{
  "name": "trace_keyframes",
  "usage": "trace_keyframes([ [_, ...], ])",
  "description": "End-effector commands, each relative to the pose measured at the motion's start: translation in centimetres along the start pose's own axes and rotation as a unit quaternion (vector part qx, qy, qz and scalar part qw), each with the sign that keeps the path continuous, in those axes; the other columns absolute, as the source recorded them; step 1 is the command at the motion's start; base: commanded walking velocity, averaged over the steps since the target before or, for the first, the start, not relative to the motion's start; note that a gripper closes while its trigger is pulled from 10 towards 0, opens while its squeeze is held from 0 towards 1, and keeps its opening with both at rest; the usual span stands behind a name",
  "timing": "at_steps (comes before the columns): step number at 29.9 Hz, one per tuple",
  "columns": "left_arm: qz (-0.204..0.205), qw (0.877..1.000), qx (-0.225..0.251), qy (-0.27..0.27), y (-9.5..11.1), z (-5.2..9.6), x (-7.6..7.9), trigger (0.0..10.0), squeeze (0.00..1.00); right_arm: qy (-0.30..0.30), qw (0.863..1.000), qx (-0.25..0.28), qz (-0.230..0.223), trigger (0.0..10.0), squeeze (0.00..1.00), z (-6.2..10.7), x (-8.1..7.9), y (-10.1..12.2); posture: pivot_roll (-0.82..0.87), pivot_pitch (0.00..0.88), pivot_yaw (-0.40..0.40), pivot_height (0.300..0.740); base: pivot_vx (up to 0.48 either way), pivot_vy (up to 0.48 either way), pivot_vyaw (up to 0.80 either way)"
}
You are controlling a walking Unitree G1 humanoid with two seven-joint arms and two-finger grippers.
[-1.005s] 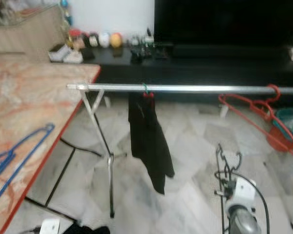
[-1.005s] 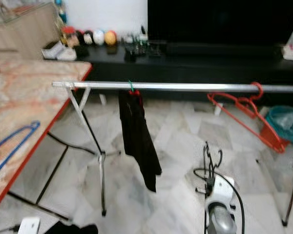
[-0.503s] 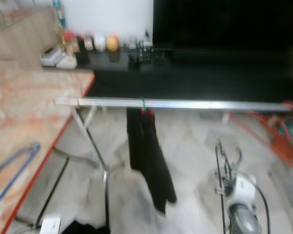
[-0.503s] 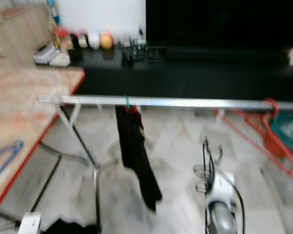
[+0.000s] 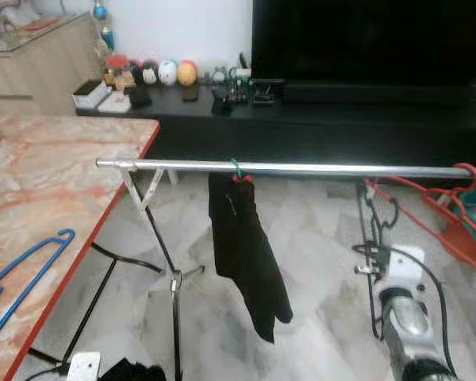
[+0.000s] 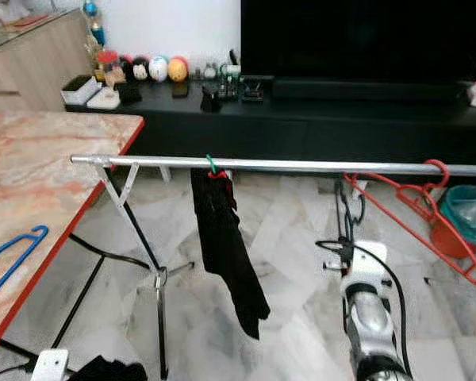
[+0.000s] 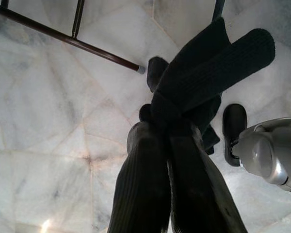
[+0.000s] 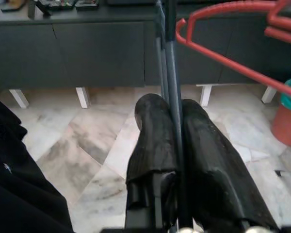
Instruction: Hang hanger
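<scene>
The right gripper (image 8: 170, 141) has its two ribbed black fingers pressed together on the thin dark wire of a hanger (image 5: 370, 230), which stands upright from the silver arm just below a round, polished metal rail (image 5: 317, 168) on the right of the scene. The hanger's curved hook end reaches up close to the rail, but whether it touches cannot be told. A limp black garment (image 5: 244, 250) hangs from a small green hook near the rail's left-middle, and a red plastic hanger (image 6: 412, 214) with angular shoulders hangs at the far right end. A blue wire hanger (image 5: 24, 270) lies flat on the glossy marbled orange table (image 5: 55, 171) at left. The left gripper (image 7: 167, 145) hangs over pale veined marble floor (image 7: 48, 145), its fingers closed together with a dark cloth held between them.
</scene>
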State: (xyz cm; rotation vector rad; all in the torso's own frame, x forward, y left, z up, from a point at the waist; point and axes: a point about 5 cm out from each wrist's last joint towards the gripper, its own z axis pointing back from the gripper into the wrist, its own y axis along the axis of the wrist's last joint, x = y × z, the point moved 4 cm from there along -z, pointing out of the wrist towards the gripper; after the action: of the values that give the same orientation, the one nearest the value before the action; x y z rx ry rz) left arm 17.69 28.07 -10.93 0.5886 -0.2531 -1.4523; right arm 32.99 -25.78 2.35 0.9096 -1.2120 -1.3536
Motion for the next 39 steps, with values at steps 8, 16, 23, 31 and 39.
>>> trace_keyframes([
  [8, 0.0, 1.0, -0.001, 0.004, -0.3, 0.1, -0.2, 10.0, 0.0, 0.018, 0.999, 0.032, 0.011, 10.0, 0.0, -2.1, -0.6, 3.7, -0.03, 0.0, 0.056, 0.74, 0.0, 0.0, 0.0],
  [16, 0.001, 1.0, -0.001, 0.004, -0.3, 0.1, -0.3, 10.0, 0.0, 0.031, 0.999, 0.034, 0.011, 10.0, 0.0, -2.0, -1.4, 3.6, -0.03, 0.0, 0.055, 0.74, 0.0, 0.0, 0.0],
  [23, 0.002, 1.0, 0.0, 0.005, -0.3, 0.1, -0.3, 10.0, 0.0, 0.032, 0.999, 0.034, 0.01, 10.0, 0.0, -1.9, -1.4, 3.5, -0.03, 0.0, 0.057, 0.74, 0.191, 0.0, 0.0],
  [31, 0.003, 1.0, 0.0, 0.005, -0.3, 0.1, -0.3, 10.0, 0.0, 0.034, 0.999, 0.034, 0.007, 10.0, 0.0, -1.8, -1.5, 3.4, -0.03, 0.0, 0.056, 0.74, 0.299, 0.0, 0.0],
  [39, 0.003, 1.0, 0.001, 0.006, -0.3, 0.1, -0.3, 10.0, 0.0, 0.036, 0.999, 0.032, 0.008, 10.0, 0.0, -1.8, -1.6, 3.3, -0.02, 0.0, 0.054, 0.74, 0.323, 0.0, 0.0],
])
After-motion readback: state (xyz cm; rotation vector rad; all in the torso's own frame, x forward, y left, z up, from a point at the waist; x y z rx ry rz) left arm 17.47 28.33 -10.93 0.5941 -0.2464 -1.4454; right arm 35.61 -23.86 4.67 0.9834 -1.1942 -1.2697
